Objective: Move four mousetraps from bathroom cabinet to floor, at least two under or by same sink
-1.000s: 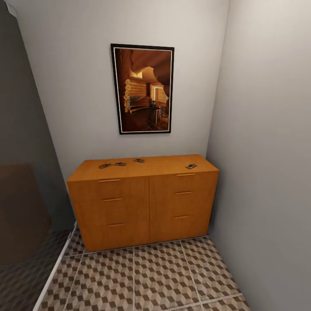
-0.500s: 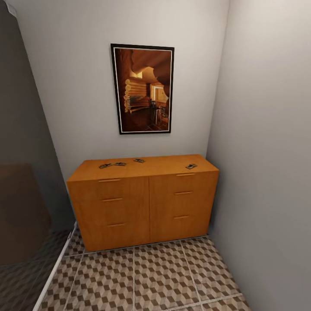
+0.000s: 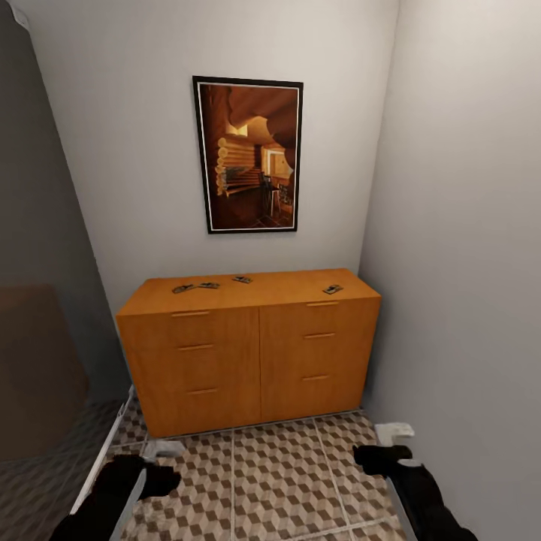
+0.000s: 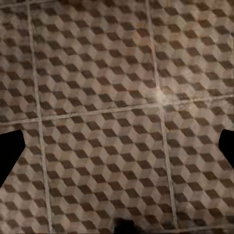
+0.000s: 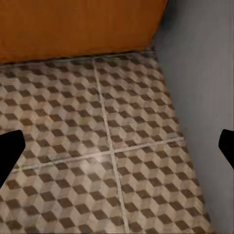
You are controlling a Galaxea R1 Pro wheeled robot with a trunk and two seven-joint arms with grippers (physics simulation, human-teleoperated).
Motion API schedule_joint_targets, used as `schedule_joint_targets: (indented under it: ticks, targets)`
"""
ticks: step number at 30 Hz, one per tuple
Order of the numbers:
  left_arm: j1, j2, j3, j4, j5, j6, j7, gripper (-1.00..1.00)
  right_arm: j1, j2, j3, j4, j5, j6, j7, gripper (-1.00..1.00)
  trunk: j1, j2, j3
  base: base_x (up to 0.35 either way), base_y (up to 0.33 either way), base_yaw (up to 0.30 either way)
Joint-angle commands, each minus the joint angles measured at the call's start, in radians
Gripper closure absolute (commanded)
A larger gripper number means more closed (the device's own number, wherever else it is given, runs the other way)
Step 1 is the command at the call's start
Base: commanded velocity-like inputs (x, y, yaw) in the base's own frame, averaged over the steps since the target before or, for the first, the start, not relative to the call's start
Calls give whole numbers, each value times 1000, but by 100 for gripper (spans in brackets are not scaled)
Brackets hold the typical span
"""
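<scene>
Several mousetraps lie on the flat top of the orange-brown cabinet (image 3: 255, 361): two close together at the left (image 3: 182, 288) (image 3: 209, 285), one near the back middle (image 3: 242, 279), one towards the right end (image 3: 333, 289). Low over the cube-patterned bathroom floor (image 3: 285, 481), well in front of the cabinet, are my left gripper (image 3: 161, 458) and right gripper (image 3: 387, 445). Both stand open with nothing between the fingers, as the left gripper (image 4: 117, 151) and right gripper (image 5: 117, 148) show over bare tiles. The sink is out of view.
A framed picture (image 3: 248, 154) hangs above the cabinet. A grey wall (image 3: 466, 300) runs close along the right, right beside my right arm. On the left stands a dark translucent panel (image 3: 37, 338) with a white rail (image 3: 98, 473) at its foot.
Both arms have risen into the bottom of the head view, left and right. The cabinet, the mousetraps and the camera have not moved.
</scene>
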Motion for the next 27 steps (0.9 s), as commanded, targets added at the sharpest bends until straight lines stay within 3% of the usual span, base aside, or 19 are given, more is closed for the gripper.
schedule_joint_targets:
  ticks: [1,3,9,12,14,17,27]
  targets:
    - [3,0,0,-241,0,11,0,-100,-18,1,0,-289,6,20,0,-100,0,-1,-1,0,0,0]
    - [-43,-2,0,-202,0,23,0,-100,-74,3,0,-298,6,67,-1,-100,0,-1,-1,0,0,0]
    - [-75,-12,-2,-103,1,12,-5,-100,-134,6,1,-296,3,103,3,-100,0,-1,-1,0,0,0]
    - [-78,-13,-2,-32,3,-31,-7,-100,-139,7,0,-279,2,103,6,-100,0,-1,-1,0,0,0]
    - [-79,-13,-4,53,5,-118,-9,-100,-141,7,1,-260,2,96,7,-100,0,-1,-1,0,0,0]
    - [-80,-15,-7,106,6,-176,-10,-100,-142,8,3,-248,1,82,7,-100,0,-1,-1,0,0,0]
    - [-80,-26,-7,222,5,-270,-10,-100,-142,9,4,-166,1,24,8,-100,0,-1,-1,0,0,0]
